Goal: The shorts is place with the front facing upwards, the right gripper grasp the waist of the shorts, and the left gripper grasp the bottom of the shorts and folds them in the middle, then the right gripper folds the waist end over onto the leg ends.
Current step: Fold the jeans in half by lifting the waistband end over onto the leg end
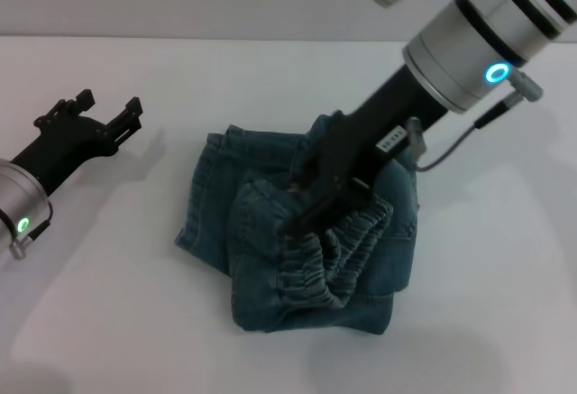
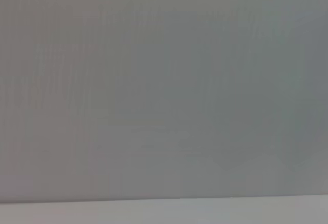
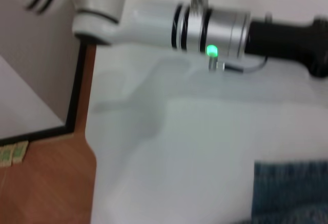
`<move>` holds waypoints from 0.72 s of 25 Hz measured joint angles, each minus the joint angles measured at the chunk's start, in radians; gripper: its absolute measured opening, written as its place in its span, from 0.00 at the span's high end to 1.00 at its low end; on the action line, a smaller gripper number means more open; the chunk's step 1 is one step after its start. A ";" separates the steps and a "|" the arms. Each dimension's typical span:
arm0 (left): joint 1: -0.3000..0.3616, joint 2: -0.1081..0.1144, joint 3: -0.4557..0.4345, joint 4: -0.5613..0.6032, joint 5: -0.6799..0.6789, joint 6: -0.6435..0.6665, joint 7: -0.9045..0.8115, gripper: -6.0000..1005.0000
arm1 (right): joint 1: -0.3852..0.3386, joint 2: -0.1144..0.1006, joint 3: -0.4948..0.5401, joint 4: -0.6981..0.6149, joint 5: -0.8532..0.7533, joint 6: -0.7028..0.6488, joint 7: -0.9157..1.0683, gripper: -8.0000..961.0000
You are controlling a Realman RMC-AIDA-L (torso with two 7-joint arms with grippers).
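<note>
White tabletop (image 1: 505,304) under denim shorts (image 1: 270,295), wooden floor (image 3: 46,183) beyond.

Right gripper (image 1: 302,203) fingertips above the blue denim shorts (image 1: 270,259); closure indeterminate. Left wrist view blank grey. Right wrist view crops the shorts at lower right.

No readable writing anywhere in the three views.
The small pale label plate (image 1: 391,139) on the black wrist of the right arm carries marks too small to make out, and the folded blue denim shorts (image 1: 306,232) show no legible tag, brand or number.
</note>
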 joint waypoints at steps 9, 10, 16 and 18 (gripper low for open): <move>-0.011 0.000 0.054 -0.008 0.007 0.056 -0.013 0.22 | -0.128 -0.005 0.098 -0.018 -0.015 0.091 -0.002 0.43; -0.011 0.000 0.054 -0.008 0.007 0.056 -0.013 0.22 | -0.131 -0.007 0.100 -0.015 -0.019 0.076 0.002 0.43; -0.025 0.001 0.060 -0.004 0.007 0.054 -0.030 0.22 | -0.137 -0.011 0.096 -0.017 -0.158 0.034 0.053 0.43; -0.030 0.001 0.060 -0.002 0.007 0.052 -0.030 0.22 | -0.134 -0.009 0.095 -0.014 -0.200 0.037 0.061 0.43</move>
